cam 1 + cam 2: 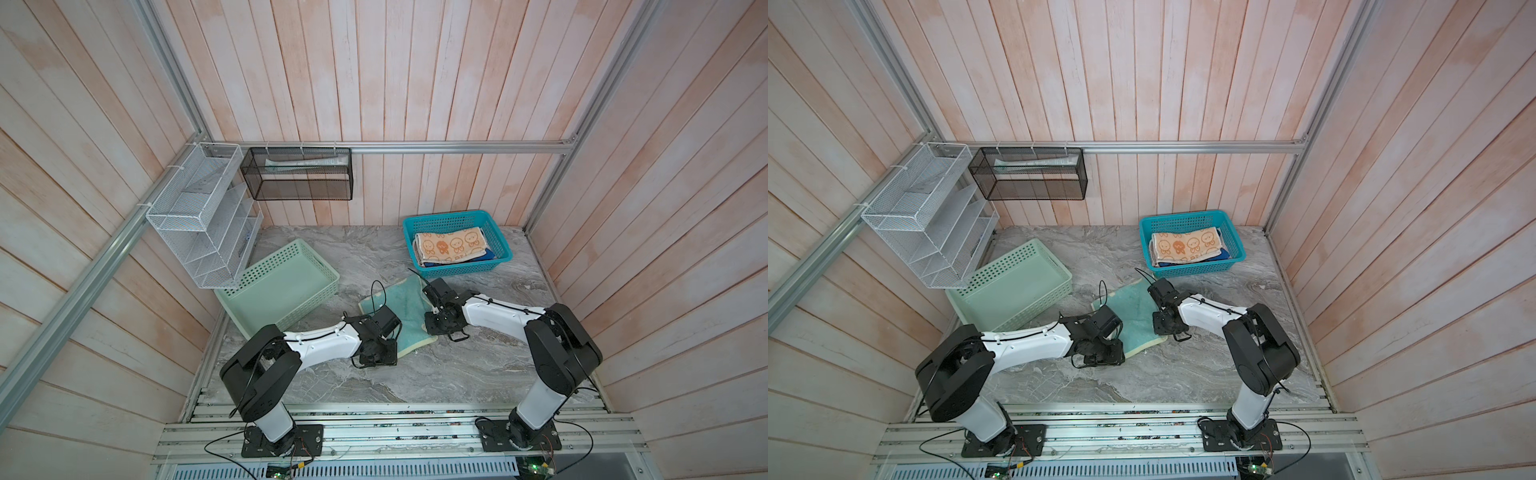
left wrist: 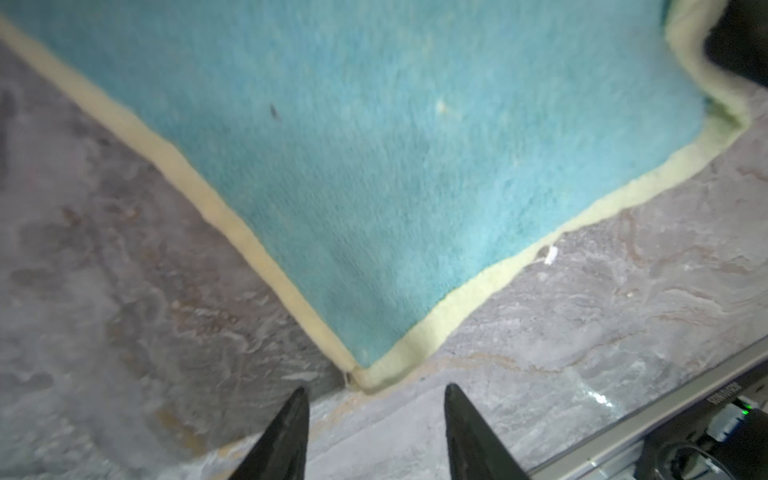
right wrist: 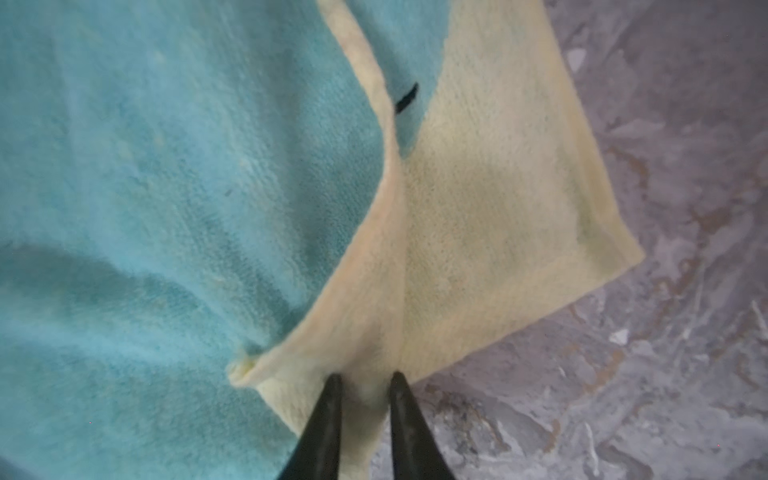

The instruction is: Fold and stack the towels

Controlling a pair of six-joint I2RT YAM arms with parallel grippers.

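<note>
A teal towel with pale yellow edges lies spread on the marble table between the two arms, teal side up. My left gripper (image 2: 376,399) is open just short of the towel's near corner (image 2: 368,376), with only bare table between its fingers. My right gripper (image 3: 365,384) is shut on a folded-over yellow corner of the same towel (image 3: 478,216) at its right edge. In both top views the left gripper (image 1: 378,355) and right gripper (image 1: 440,324) sit low at the towel's edges. An orange-and-cream towel (image 1: 451,245) lies folded on a blue towel (image 1: 486,254).
The folded towels rest in a teal basket (image 1: 451,217) at the back right. A mint-green basket (image 1: 286,251) stands tilted at the left. White (image 1: 195,216) and black (image 1: 299,174) wire racks hang on the wall. A metal rail (image 2: 665,419) runs near the left gripper.
</note>
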